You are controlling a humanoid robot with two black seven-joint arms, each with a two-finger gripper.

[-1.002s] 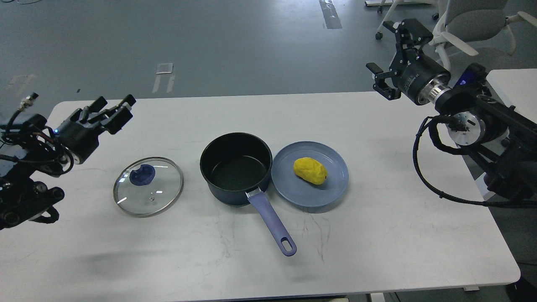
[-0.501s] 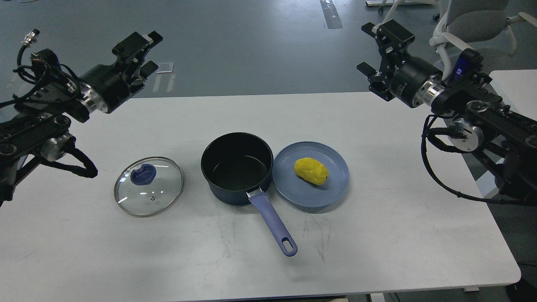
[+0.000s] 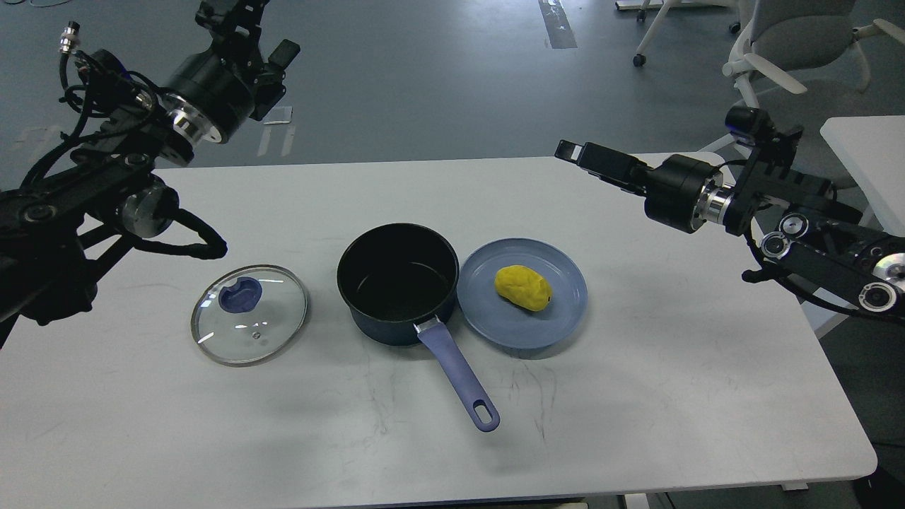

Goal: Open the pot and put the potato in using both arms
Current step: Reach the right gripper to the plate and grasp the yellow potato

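The dark pot (image 3: 397, 283) stands open mid-table, its blue handle (image 3: 459, 382) pointing toward me. Its glass lid (image 3: 249, 314) with a blue knob lies flat on the table to the pot's left. The yellow potato (image 3: 522, 287) lies on a blue plate (image 3: 565, 318) touching the pot's right side. My left gripper (image 3: 247, 25) is raised high at the far left, empty, fingers apart, partly cut off by the top edge. My right gripper (image 3: 583, 157) hovers above the table's far edge, behind and to the right of the plate, pointing left and empty. It is seen side-on, so its fingers overlap.
The white table (image 3: 636, 424) has bare surface at the front and right. Office chairs (image 3: 792, 42) stand on the floor beyond the far right corner. Another white table's edge (image 3: 866, 141) shows at the right.
My left arm has risen from beside the lid to high at the far left. My right gripper has dropped lower, swung left toward the table's far edge, and turned side-on.
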